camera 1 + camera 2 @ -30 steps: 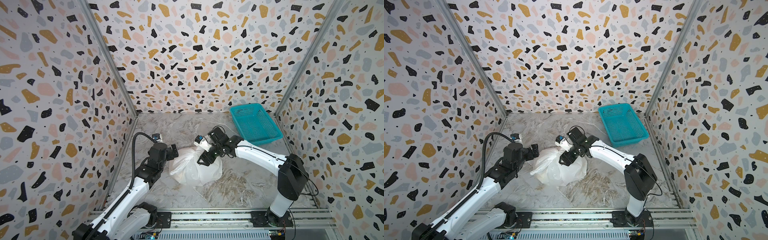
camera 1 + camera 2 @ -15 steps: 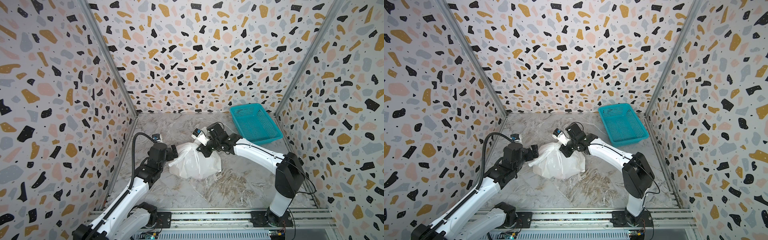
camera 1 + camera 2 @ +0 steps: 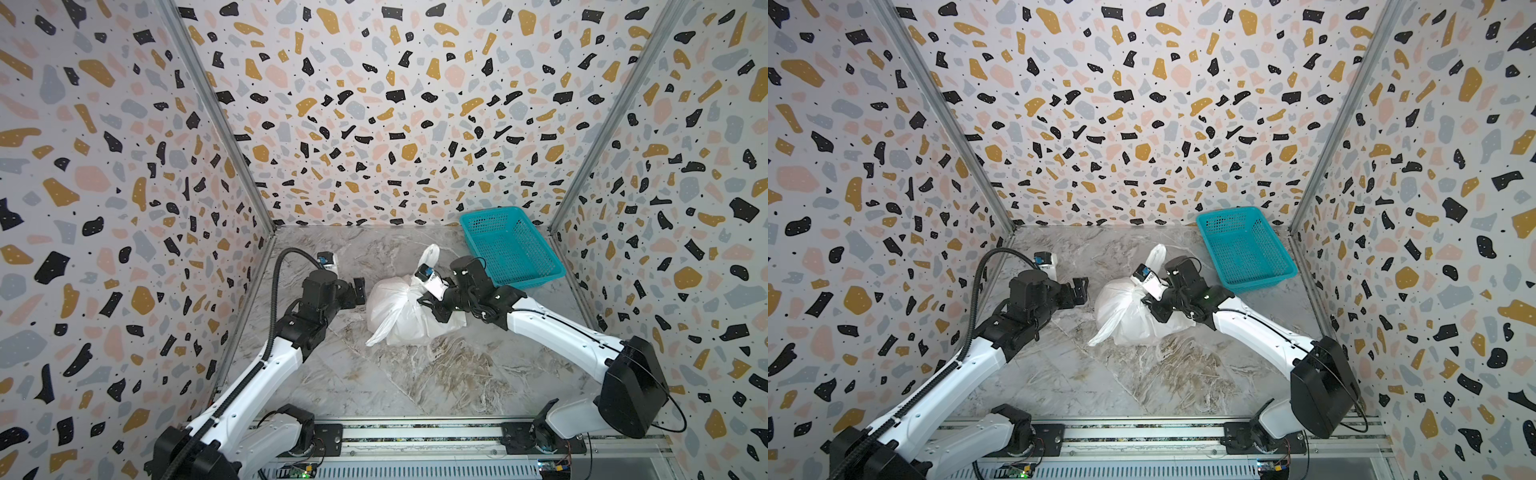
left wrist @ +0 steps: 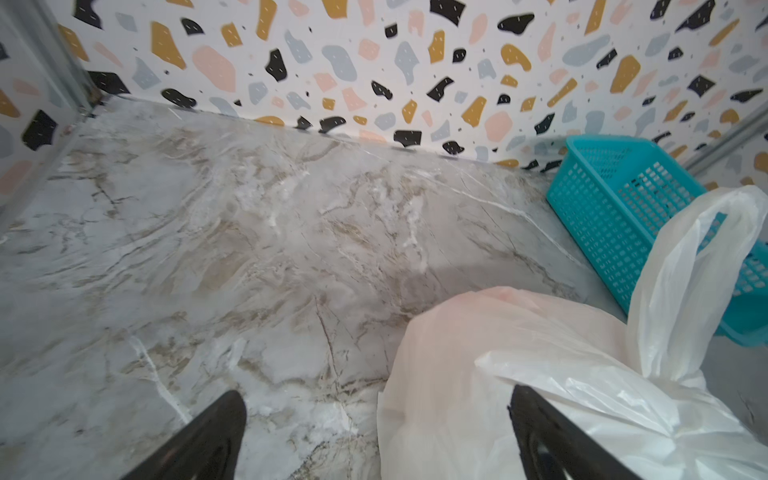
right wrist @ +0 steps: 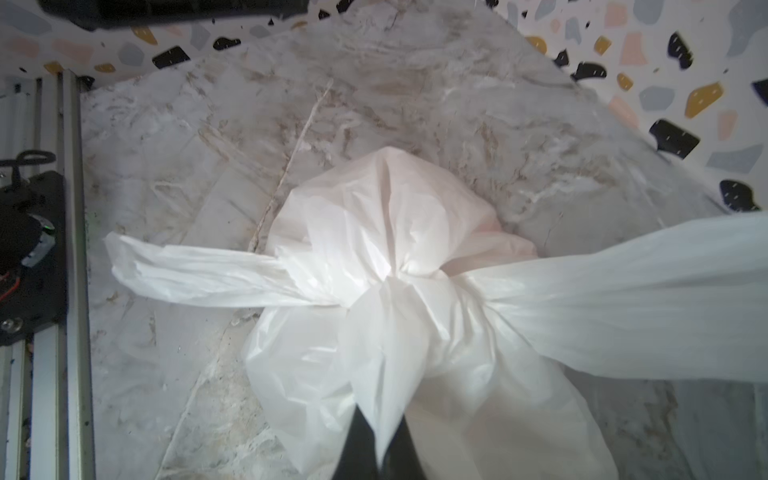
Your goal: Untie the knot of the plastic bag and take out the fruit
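Top views both show, nearest to us, the rail (image 3: 415,436) that carries the two arm bases, and beyond it the marble-patterned table (image 3: 415,374). Further in, the bag (image 3: 395,316) lies on the table about in the middle, between the two grippers. It is white, crinkled and tied shut. One loop (image 3: 376,338) of it hangs down to the table at the near left corner of the bag.

The left gripper (image 3: 360,288) is just beside the left side of the bag, and a thin gap is seen between them. In the left wrist view its fingers (image 4: 208,440) are spread wide. One is over the bare table and the other is in front of the bag, and we cannot tell if it touches the plastic.

The right gripper (image 3: 430,306) reaches in from the right and is over the top of the bag. In the right wrist view its fingers (image 5: 357,444) are pressed together and pinch a flap of plastic that comes straight out of the knot (image 5: 399,282). We cannot make out the fruit; only a weak pink tone shows through the plastic.

Behind the knot the other loop (image 3: 430,253) stands up. Farther back, in the far right corner of the table, the teal basket (image 3: 511,249) stands apart from the bag.
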`<state>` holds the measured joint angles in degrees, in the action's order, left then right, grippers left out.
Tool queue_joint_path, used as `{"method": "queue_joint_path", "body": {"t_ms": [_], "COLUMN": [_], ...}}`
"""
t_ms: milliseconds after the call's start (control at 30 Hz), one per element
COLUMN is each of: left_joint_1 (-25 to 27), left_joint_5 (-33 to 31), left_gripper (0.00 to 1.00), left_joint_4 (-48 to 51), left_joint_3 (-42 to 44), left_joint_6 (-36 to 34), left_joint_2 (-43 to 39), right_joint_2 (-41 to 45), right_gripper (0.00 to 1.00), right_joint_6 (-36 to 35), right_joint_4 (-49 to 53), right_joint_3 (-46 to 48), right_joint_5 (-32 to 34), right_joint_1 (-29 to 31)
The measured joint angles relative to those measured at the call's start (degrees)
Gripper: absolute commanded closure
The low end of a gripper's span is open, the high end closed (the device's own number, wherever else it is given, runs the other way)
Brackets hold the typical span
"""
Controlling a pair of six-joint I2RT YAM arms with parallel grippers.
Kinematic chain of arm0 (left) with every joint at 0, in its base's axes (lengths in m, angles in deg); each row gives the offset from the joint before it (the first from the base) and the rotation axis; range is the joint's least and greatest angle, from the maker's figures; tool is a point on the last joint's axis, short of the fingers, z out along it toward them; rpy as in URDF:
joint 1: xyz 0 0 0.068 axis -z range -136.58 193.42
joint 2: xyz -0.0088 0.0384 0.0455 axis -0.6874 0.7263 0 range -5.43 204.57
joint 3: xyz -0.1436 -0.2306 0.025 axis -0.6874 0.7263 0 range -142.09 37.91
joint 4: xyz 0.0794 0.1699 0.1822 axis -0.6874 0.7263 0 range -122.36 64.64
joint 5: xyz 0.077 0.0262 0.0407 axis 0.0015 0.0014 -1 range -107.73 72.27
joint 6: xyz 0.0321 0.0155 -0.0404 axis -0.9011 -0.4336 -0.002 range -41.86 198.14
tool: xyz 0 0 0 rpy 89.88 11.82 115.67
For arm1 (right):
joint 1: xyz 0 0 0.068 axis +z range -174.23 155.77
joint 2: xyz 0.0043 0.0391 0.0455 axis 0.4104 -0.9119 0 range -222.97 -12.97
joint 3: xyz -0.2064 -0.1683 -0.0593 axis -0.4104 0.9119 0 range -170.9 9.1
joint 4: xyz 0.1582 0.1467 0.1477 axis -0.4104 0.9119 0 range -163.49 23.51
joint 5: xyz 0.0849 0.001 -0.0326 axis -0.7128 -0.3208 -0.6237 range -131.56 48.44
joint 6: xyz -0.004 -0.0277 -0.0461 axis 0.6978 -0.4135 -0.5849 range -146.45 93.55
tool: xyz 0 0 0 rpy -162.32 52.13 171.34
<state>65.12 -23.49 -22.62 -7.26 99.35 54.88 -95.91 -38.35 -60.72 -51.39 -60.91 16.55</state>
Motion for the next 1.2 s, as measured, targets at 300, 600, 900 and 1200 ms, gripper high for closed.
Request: {"method": "queue_joint_path", "body": {"t_ms": [300,600,900,1200], "left_joint_1": [8.55,12.17,14.12,14.12], "left_joint_5": [8.66,11.54,8.17,5.40], "left_gripper": [0.00,0.00,0.00,0.01], "left_joint_4": [1.84,5.95,9.73,11.26], "left_joint_3": [-6.69,-10.34,-15.80,-14.45], "left_joint_6": [-8.17,-12.09,-22.01,-38.77], "left_joint_2": [11.47,18.14,20.06,15.80], "right_joint_2": [0.13,1.51,3.69,4.81], "right_gripper": [1.00,1.00,1.00,1.00], "right_joint_6": [2.91,4.94,5.42,5.40], "right_joint_4": [2.64,2.47,1.97,1.79], "right_joint_3": [7.52,8.09,9.97,10.58], "right_joint_5": [7.17,9.88,9.81,9.79], "right_joint_1": [-1.16,-2.56,-2.38,-2.12]}}
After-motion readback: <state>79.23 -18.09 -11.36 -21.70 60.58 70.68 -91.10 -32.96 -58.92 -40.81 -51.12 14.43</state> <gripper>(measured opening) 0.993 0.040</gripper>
